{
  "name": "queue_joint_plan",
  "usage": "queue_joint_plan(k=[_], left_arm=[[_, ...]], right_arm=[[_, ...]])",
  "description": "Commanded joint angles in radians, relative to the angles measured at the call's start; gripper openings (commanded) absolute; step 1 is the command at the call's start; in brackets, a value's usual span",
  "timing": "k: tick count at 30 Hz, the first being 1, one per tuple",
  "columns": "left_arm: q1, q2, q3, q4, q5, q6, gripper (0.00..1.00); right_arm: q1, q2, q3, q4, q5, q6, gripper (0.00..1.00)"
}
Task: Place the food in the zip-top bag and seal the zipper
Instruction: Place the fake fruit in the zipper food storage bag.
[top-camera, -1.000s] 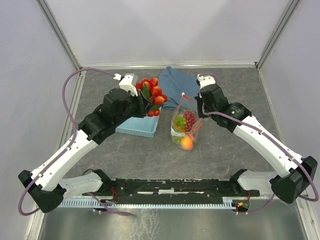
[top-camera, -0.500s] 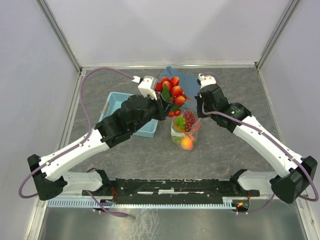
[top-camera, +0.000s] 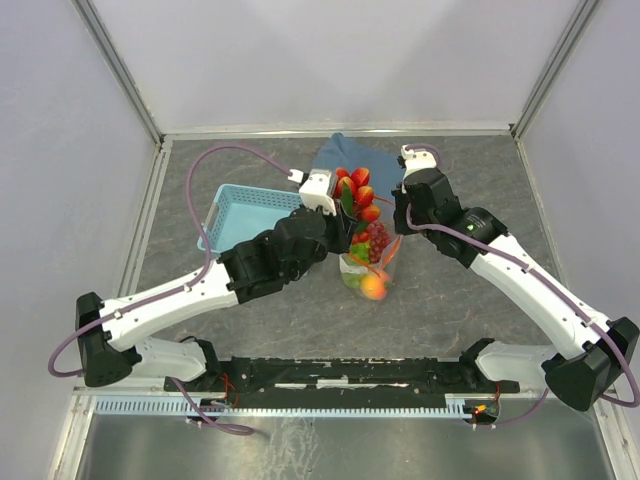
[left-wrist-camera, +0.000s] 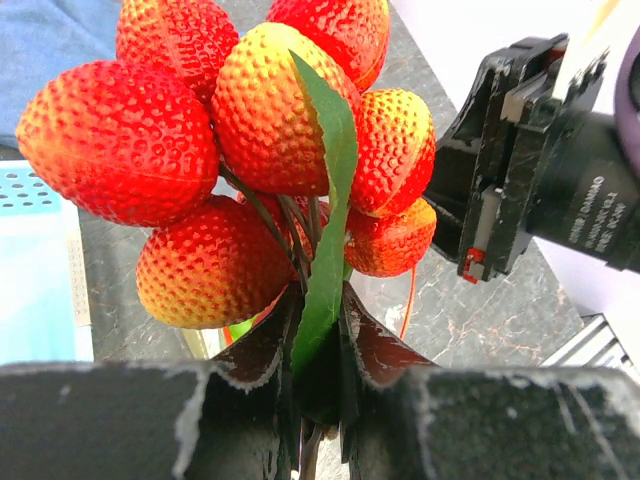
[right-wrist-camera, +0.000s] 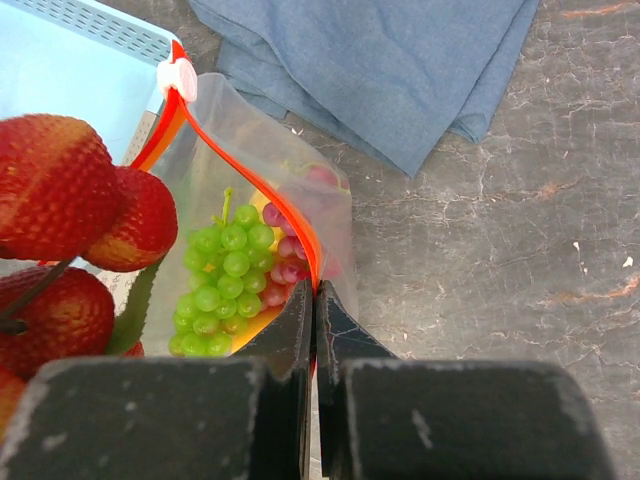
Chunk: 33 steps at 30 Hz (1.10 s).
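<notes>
A bunch of red strawberries (left-wrist-camera: 190, 150) with a green leaf (left-wrist-camera: 325, 190) hangs in my left gripper (left-wrist-camera: 320, 305), which is shut on its stem and leaf. In the top view the strawberries (top-camera: 357, 193) hover just above the mouth of the zip-top bag (top-camera: 368, 268). The bag stands upright on the table with dark grapes (top-camera: 379, 238) and a peach (top-camera: 373, 288) inside. Green grapes (right-wrist-camera: 222, 272) also show through the bag (right-wrist-camera: 215, 150). My right gripper (right-wrist-camera: 315, 292) is shut on the red-orange zipper (right-wrist-camera: 262, 190), holding the mouth up; the white slider (right-wrist-camera: 178, 78) sits at the far end.
A light blue basket (top-camera: 240, 213) stands left of the bag, partly under my left arm. A folded blue cloth (top-camera: 343, 156) lies behind the bag, also in the right wrist view (right-wrist-camera: 400, 70). My right gripper (top-camera: 399, 230) is close to the strawberries.
My left arm has carried the strawberries rightward from above the basket to over the bag's mouth. The right gripper and the bag have stayed put.
</notes>
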Motion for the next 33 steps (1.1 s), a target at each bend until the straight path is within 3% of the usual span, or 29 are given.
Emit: queue_joint_plan(k=[1, 12, 33], left_arm=[[-0.033, 0.013, -0.007, 0.038, -0.093, -0.027, 0.03], [-0.121, 0.070, -0.003, -0.052, -0.175, -0.040, 0.03], [-0.120, 0.250, 0.166, -0.344, -0.042, -0.015, 0.03]], right_arm=[[-0.002, -0.026, 0.006, 0.051, -0.007, 0.022, 0.02], [-0.002, -0.017, 0.011, 0.058, -0.017, 0.036, 0.01], [-0.002, -0.014, 0.005, 0.093, -0.078, 0.045, 0.02]])
